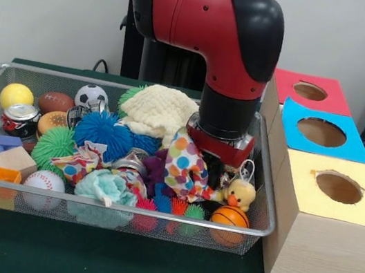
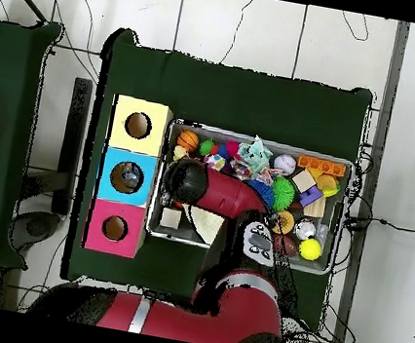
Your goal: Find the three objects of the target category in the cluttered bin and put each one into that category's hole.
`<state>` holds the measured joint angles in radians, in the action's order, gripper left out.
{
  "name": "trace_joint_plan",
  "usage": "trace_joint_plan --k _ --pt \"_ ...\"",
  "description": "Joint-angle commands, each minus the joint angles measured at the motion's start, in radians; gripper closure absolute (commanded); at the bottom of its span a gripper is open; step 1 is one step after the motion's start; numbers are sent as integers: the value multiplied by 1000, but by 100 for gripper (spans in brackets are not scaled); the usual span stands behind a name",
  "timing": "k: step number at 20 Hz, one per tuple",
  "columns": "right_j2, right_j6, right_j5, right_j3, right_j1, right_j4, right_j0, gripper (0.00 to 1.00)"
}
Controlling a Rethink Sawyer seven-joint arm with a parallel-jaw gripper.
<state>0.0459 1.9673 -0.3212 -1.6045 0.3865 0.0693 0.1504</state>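
Observation:
The silver wire-mesh bin [image 1: 121, 207] lies on the green table and is full of toys. It also shows in the overhead view [image 2: 343, 218]. My gripper [image 1: 215, 173] is lowered into the bin's right part, behind a polka-dot cloth [image 1: 187, 165] and just left of a yellow duck toy [image 1: 240, 192]. Its tips are hidden among the clutter. In the overhead view the arm's wrist [image 2: 186, 179] covers it. The blue-topped box's round hole [image 1: 321, 132] is to the right of the bin, the middle of three boxes, and shows in the overhead view [image 2: 128, 177].
The red-topped box's hole [image 1: 310, 91] and the yellow-topped box's hole [image 1: 339, 186] flank the blue one. The bin holds a small basketball [image 1: 230, 217], a blue spiky ball [image 1: 104, 132], a cream knitted cloth [image 1: 159, 108], a baseball [image 1: 44, 181], a can [image 1: 20, 118] and wooden blocks [image 1: 15, 159].

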Motion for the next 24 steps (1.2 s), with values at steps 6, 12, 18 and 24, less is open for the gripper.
trace_joint_plan --k 6,12,18,24 --pt "85 173 145 34 -209 -9 -80 100" --pt "288 157 189 213 -282 24 -120 100" --pt "306 50 125 338 -280 -23 -43 100" --pt "296 -18 117 464 -302 -66 16 100"
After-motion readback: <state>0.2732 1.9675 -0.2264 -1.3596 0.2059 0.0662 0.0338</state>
